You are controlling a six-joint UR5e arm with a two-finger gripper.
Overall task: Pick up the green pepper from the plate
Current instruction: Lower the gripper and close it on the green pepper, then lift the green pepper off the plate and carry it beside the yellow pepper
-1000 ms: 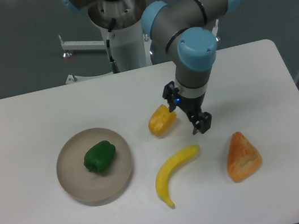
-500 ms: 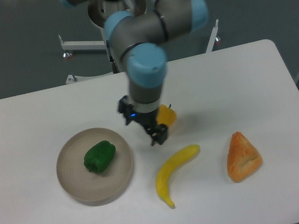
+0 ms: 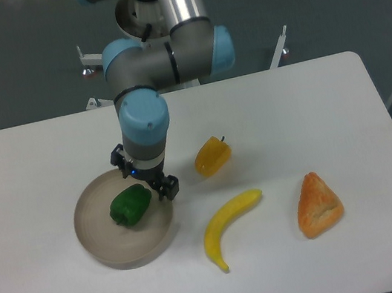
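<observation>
The green pepper [image 3: 130, 205] lies a little above and right of centre on the round beige-grey plate [image 3: 91, 239] at the table's left. My gripper [image 3: 145, 175] hangs over the plate's upper right part, just above and right of the pepper. Its two fingers stand apart, one at the plate's far rim and one [image 3: 170, 188] at its right rim. It is open and holds nothing. It does not touch the pepper.
A yellow-orange pepper [image 3: 212, 156] lies right of the plate. A banana [image 3: 228, 225] lies below it. An orange wedge-shaped item [image 3: 317, 205] sits at the right. The arm's base [image 3: 156, 44] stands at the table's far edge.
The arm has swung left from beside the yellow-orange pepper across the table to over the plate. The finger gap looks the same. No object has moved.
</observation>
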